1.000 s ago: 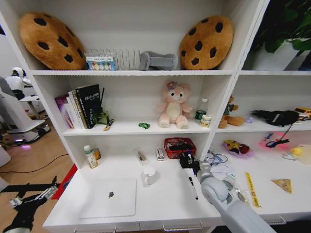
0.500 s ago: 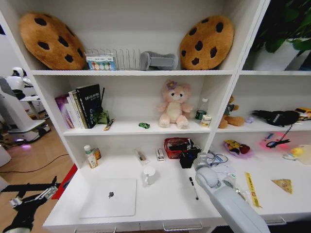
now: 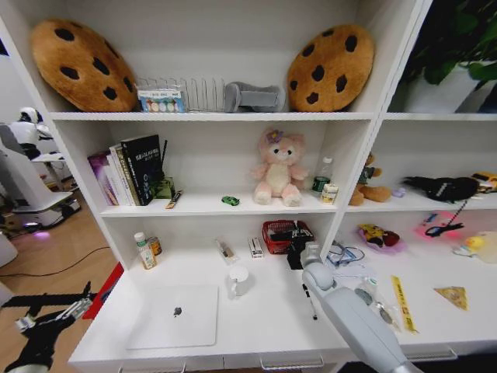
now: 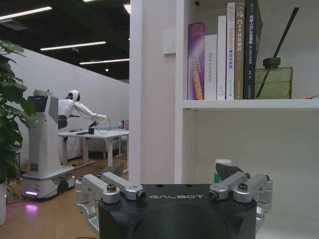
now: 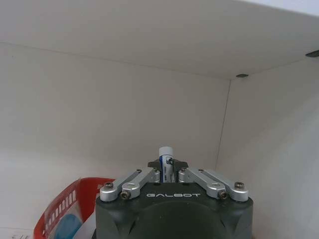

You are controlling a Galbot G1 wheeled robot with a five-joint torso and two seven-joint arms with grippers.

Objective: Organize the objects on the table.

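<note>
The right arm has swung up and back over the last second, its end effector [image 3: 297,252] clamped on a blue pen [image 5: 165,158] and now at the black pen holder in mid-frame, so a drop-in looks close. Left end effector [image 3: 46,322] waits spread wide, lower left off the table [image 3: 264,318]; laptop [image 3: 175,315], mug [image 3: 238,280] and black pen [image 3: 310,301] remain out.

Upright blue pen [image 5: 165,158] between fingers [image 5: 155,173].
</note>
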